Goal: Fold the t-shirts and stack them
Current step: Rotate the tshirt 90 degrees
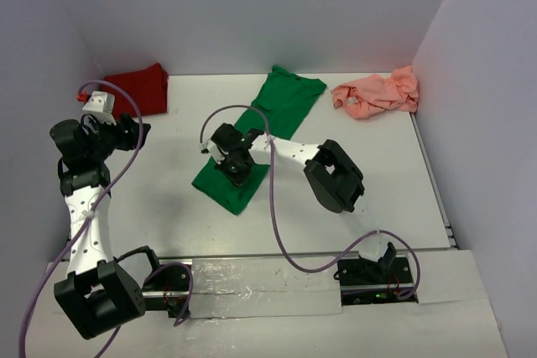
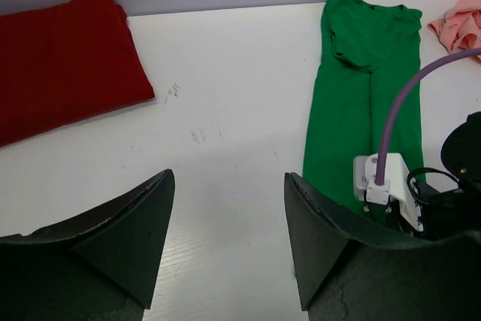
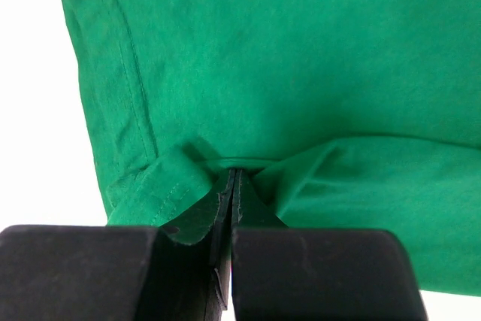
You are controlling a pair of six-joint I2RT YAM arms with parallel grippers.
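Note:
The bright green t-shirt point(image 1: 277, 115) lies folded into a long strip across the middle of the table; it also shows in the left wrist view point(image 2: 361, 110). My right gripper point(image 1: 236, 167) is shut on the green t-shirt point(image 3: 301, 58) near its lower end, pinching a fold of cloth between the jaws. The dark red t-shirt point(image 1: 138, 90) lies folded at the back left; it also shows in the left wrist view point(image 2: 60, 58). The salmon pink t-shirt point(image 1: 377, 92) lies crumpled at the back right. My left gripper point(image 1: 138, 133) is open and empty over bare table point(image 2: 225, 208), left of the green shirt.
Grey walls close the table at the back, left and right. The right arm's elbow point(image 1: 334, 175) hangs over the table right of the green shirt. A purple cable point(image 1: 273, 207) loops from the right wrist toward the near edge.

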